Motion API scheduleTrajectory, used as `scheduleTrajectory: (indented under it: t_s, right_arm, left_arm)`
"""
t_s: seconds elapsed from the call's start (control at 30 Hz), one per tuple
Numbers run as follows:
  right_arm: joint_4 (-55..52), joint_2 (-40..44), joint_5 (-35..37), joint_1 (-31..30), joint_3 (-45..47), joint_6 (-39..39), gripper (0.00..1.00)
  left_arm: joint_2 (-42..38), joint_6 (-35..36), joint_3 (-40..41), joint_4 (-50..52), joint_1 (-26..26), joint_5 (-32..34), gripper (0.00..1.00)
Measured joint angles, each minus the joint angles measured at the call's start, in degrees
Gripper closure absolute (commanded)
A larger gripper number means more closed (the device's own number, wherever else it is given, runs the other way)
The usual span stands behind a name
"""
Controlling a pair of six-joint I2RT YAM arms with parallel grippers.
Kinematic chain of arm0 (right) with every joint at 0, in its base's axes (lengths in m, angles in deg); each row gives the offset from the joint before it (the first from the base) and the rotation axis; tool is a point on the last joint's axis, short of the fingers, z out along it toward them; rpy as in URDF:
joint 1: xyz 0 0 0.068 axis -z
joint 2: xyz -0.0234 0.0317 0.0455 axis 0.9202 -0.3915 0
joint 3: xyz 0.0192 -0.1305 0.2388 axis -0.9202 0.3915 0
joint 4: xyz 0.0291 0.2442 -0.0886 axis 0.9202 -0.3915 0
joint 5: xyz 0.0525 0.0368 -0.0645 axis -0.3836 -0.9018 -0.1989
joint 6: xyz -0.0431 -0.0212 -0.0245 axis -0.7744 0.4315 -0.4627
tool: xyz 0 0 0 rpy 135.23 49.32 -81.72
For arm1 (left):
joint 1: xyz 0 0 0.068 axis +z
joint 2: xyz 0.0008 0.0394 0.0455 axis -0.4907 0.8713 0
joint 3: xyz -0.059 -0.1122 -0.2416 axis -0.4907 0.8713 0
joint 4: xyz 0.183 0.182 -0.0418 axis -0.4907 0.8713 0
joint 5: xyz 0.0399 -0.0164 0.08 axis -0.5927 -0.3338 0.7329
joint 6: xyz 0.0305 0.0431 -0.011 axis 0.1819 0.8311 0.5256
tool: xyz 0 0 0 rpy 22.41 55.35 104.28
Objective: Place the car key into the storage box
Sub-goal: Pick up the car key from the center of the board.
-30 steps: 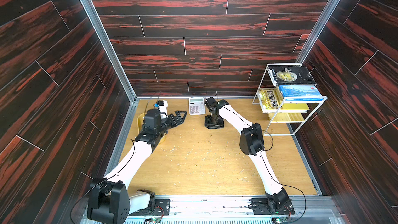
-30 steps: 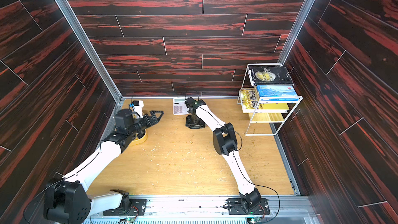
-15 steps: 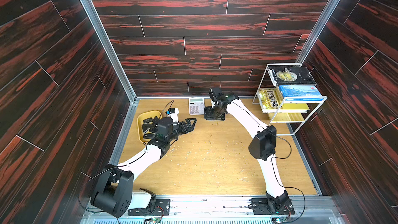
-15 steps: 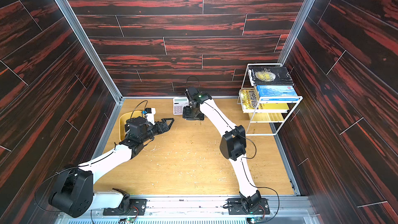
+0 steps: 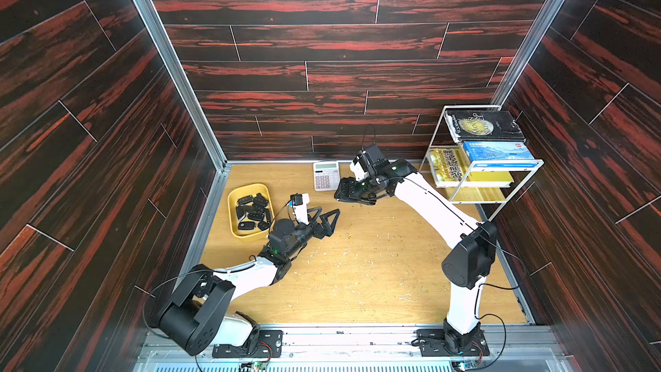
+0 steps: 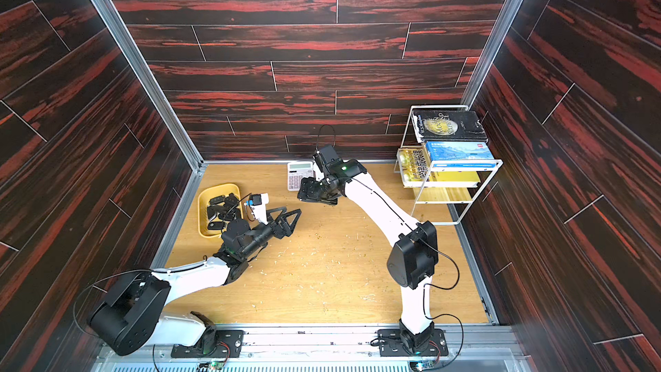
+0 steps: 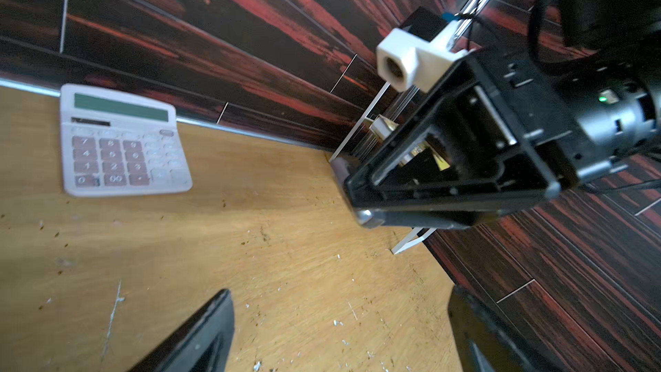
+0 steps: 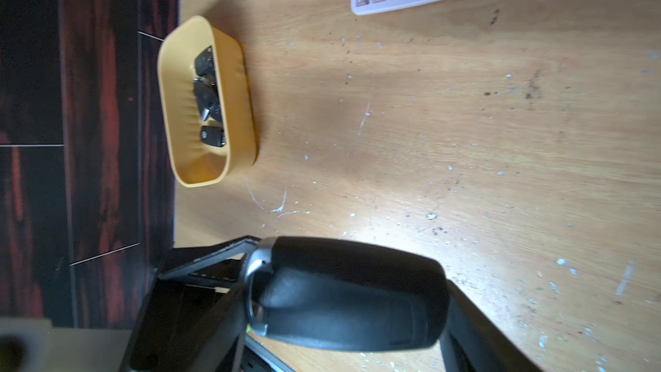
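Right gripper [image 5: 348, 193]: you're clamping the black silver-trimmed car key fob [image 8: 343, 295] above the table | left gripper [image 5: 327, 213]: spread wide, empty | shallow yellow plastic storage box [image 5: 231, 209]: eight o'clock of the key, well apart | black book [image 5: 483, 127] reads "Moon and Sixpence"

Readable marks: calculator keys, two book covers.
The white calculator [image 7: 121, 141] shows digit keys 1 to 9, 0 and 00; the black book [image 6: 449, 126] at far right reads "MOON" and "SIXPENCE"; the yellow book [image 6: 416, 169] carries Chinese characters, not clearly legible.
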Motion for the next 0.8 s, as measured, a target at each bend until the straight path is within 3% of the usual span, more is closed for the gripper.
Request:
scheduleTrajectory:
  t_s: [0.27, 0.47, 0.8]
  right_arm:
    - [9.03, 2.29, -5.31, -0.83, 8.37, 3.32, 0.23]
    - [13.05, 3.89, -7.91, -0.83, 8.52, 5.03, 0.23]
    - [14.95, 5.53, -10.23, -0.83, 8.52, 5.64, 0.23]
  left_arm:
    - [6.95, 4.61, -0.57, -11.39, -4.48, 5.9, 0.03]
    - [12.59, 4.52, -1.27, -16.28, -4.57, 9.14, 0.05]
    - [13.9, 4.85, -4.35, -18.53, -5.42, 11.61, 0.07]
